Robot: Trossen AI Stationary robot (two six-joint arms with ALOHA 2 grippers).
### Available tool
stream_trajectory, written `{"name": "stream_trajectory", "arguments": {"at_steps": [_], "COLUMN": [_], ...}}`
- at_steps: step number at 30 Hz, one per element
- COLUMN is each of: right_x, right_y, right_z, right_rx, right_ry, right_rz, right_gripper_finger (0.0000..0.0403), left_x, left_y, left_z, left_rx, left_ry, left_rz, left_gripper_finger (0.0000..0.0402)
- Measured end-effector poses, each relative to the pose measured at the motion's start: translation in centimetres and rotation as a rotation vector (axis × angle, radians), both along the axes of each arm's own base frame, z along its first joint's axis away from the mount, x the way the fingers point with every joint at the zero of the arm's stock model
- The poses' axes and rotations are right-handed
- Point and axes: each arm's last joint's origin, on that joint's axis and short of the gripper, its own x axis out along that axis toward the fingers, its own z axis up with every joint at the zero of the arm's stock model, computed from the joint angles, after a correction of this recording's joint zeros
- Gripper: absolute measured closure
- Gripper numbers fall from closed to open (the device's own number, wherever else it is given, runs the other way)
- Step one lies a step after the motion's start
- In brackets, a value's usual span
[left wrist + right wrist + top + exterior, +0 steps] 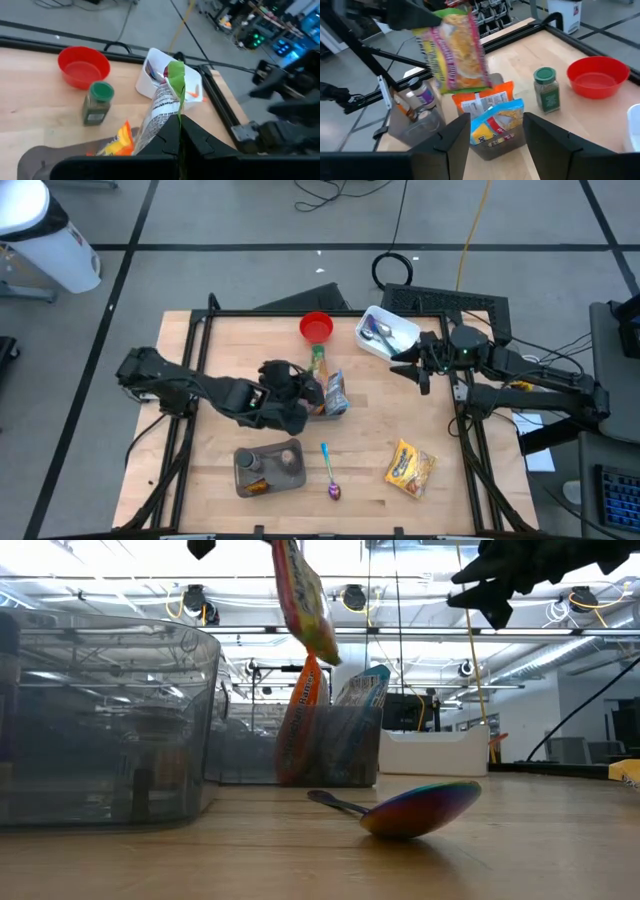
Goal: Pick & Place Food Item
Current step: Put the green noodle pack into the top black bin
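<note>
L gripper (pixel 179 131) is clamped on the snack packet (pixel 454 50), held above the clear bin (pixel 492 142) w/ other packets. R gripper (pixel 495 132) hangs by the white tray (pixel 388 335), fingers apart, holding nothing.

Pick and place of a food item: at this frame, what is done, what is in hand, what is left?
Done: the left pincer is shut on a snack packet and has it lifted off the table. In hand: the packet hangs above the clear bin holding other snack bags. Left: lowering and release. The right pincer waits open near the white tray; a yellow packet lies untouched.
</note>
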Motion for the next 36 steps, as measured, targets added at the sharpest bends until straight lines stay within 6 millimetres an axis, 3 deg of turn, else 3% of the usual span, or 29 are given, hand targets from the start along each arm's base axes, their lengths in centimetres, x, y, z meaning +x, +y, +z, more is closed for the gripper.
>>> {"name": "stream_trajectory", "arguments": {"at_steps": [7,14,19,36], "right_x": [0.1,0.2,0.2,0.3], "right_y": [0.5,0.7,0.7,0.7], "right_z": [0.0,0.0,0.0,-0.1], "right_rx": [0.013,0.012,0.004,0.001], "right_ry": [0.000,0.001,0.004,0.009], "right_rz": [0.034,0.045,0.044,0.039], "right_gripper_finger": [0.0240,0.0250,0.0256,0.0273], "left_x": [0.0,-2.3,-2.7,-0.1], "left_y": [0.2,0.9,1.0,0.8], "left_z": [-1.7,0.7,0.7,-4.7], "left_rx": [0.034,0.047,0.022,-0.131], "left_ry": [0.058,0.069,0.101,0.182], "left_rz": [0.081,0.064,0.049,0.165], "left_gripper_finger": [0.0401,0.0401,0.0401,0.0401]}}
